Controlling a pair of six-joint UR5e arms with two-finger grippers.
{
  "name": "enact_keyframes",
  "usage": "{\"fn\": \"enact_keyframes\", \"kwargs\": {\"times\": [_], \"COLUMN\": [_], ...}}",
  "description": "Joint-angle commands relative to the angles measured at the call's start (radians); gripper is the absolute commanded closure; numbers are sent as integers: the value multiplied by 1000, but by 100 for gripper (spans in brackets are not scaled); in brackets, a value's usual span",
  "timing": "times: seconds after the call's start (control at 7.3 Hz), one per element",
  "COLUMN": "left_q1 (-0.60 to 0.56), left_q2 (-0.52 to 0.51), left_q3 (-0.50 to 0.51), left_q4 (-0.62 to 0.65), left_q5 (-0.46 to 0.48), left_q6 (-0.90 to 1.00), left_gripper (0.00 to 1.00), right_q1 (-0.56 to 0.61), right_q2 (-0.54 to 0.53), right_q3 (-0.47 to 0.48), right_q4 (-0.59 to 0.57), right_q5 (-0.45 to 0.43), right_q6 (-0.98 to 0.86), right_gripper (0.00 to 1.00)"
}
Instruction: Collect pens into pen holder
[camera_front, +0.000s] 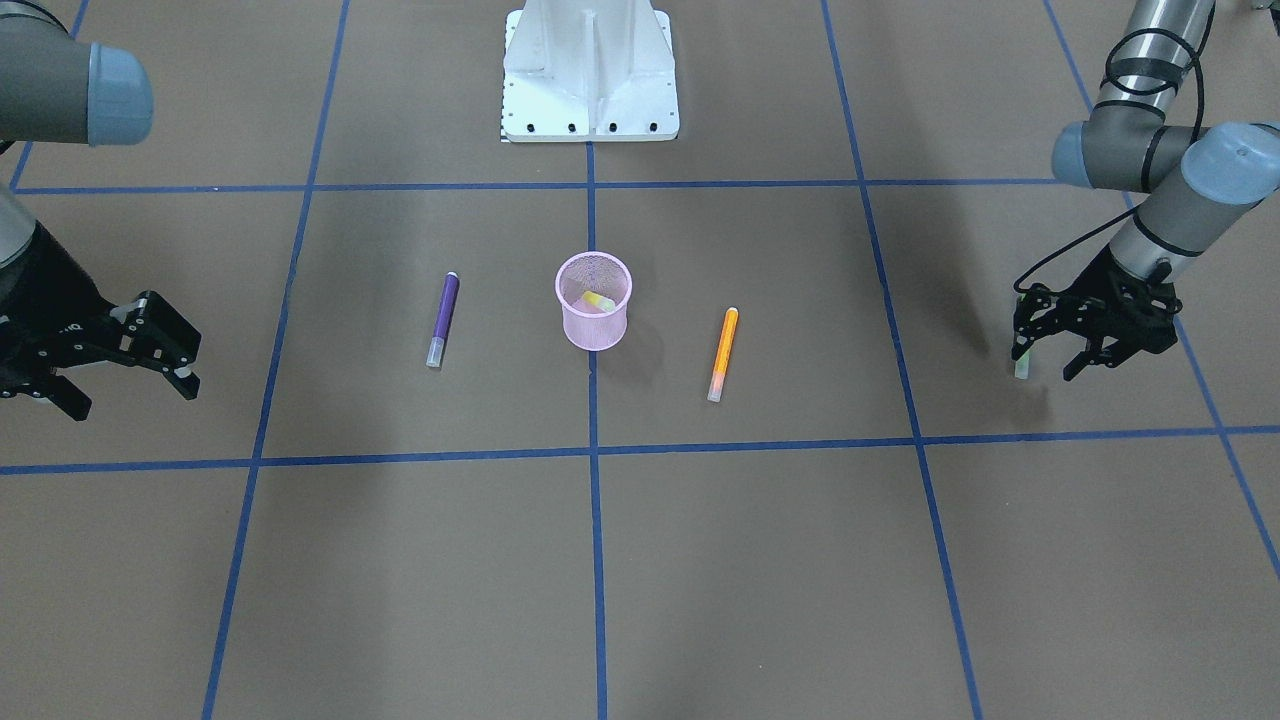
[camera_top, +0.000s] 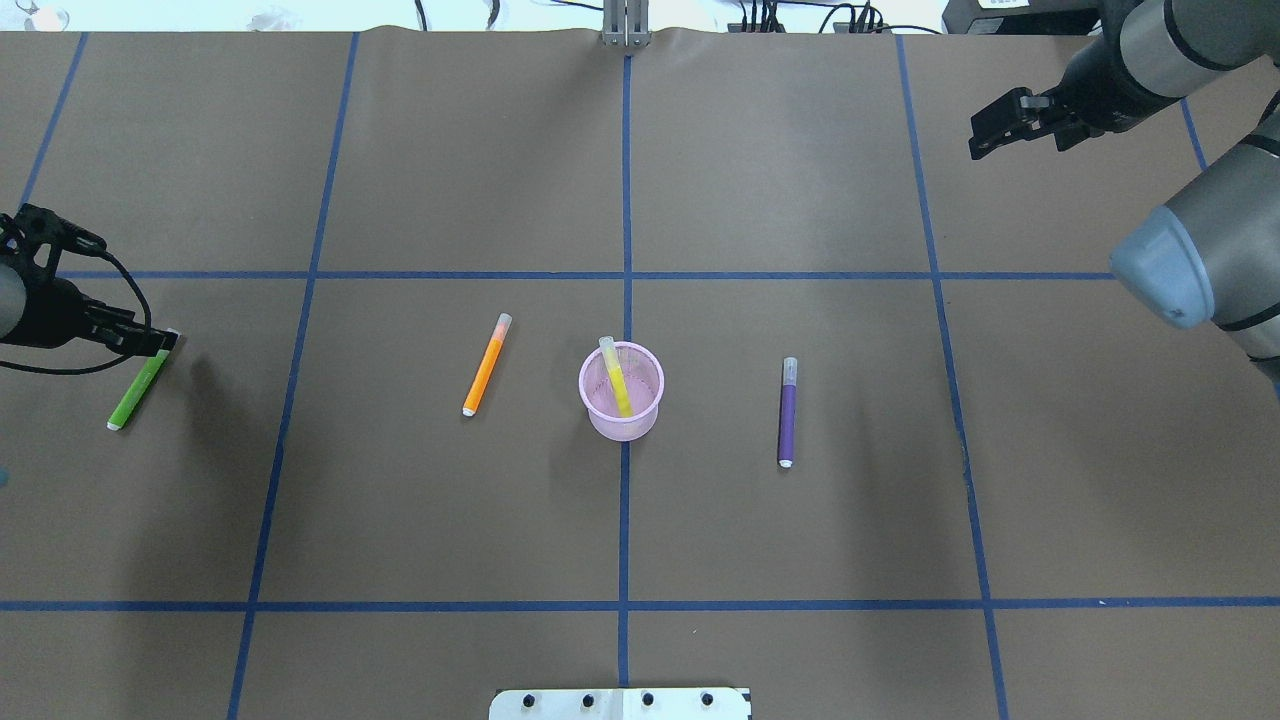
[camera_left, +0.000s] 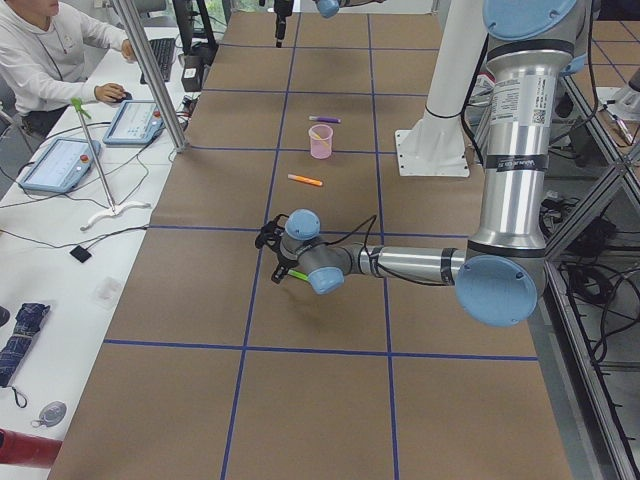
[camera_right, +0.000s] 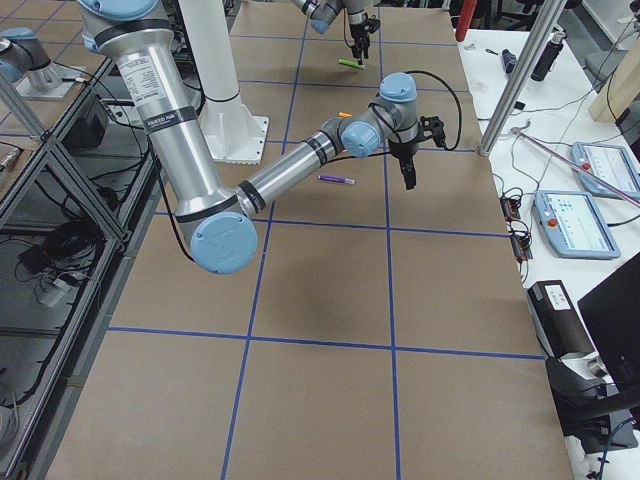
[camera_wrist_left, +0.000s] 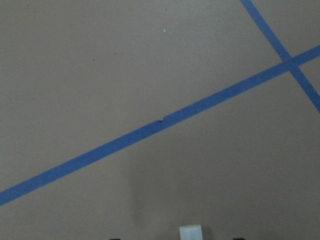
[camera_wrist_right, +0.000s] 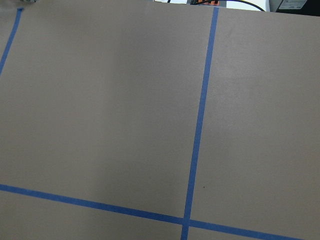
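Your left fingers (camera_front: 1032, 320) hung spread, low over one end of the desk (camera_top: 450, 520), with the green pen (camera_top: 140, 388) directly beneath them. The wrist view showed its pale cap centred between the two tips, and neither tip was seen pressing on it. The pen's body slanted away from those fingers toward the robot's side. Your right fingers (camera_front: 170, 345) stood parted as well, holding nothing, above the desk's opposite end. Roughly midway between the two sets of fingers, and well apart from both, the pink holder (camera_front: 595, 330) stood upright on a blue tape line (camera_top: 626, 520). The yellow pen (camera_top: 618, 385) leaned inside it. The orange pen (camera_front: 723, 353) lay flat on the left fingers' side of the holder. The purple pen (camera_front: 442, 320) lay flat on the right fingers' side. Both were near the holder without touching it.
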Motion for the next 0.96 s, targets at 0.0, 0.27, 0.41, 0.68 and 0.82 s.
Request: {"fn": "enact_keyframes", "kwargs": {"times": [0.0,0.27,0.41,0.68,0.82], "left_q1": [18,21,21,21,21], "left_q2": [-8,-8,-7,-2,-2], "left_q3": [5,5,8,11,9], "left_q4": [-1,1,1,-1,-1], "left_q5": [0,1,1,1,1], "left_q6": [-5,-5,-2,4,3], "left_gripper": [29,55,70,74,82], "right_q1": [1,1,1,1,1], "right_q2": [-1,-2,-1,-2,-2], "right_q3": [-1,-1,-1,-1,-1], "right_q4": [2,2,0,0,2], "right_q5": [-5,-6,-6,-6,-6], "right_q6": [-1,-1,-1,-1,-1], "right_gripper": [1,1,1,1,1]}}
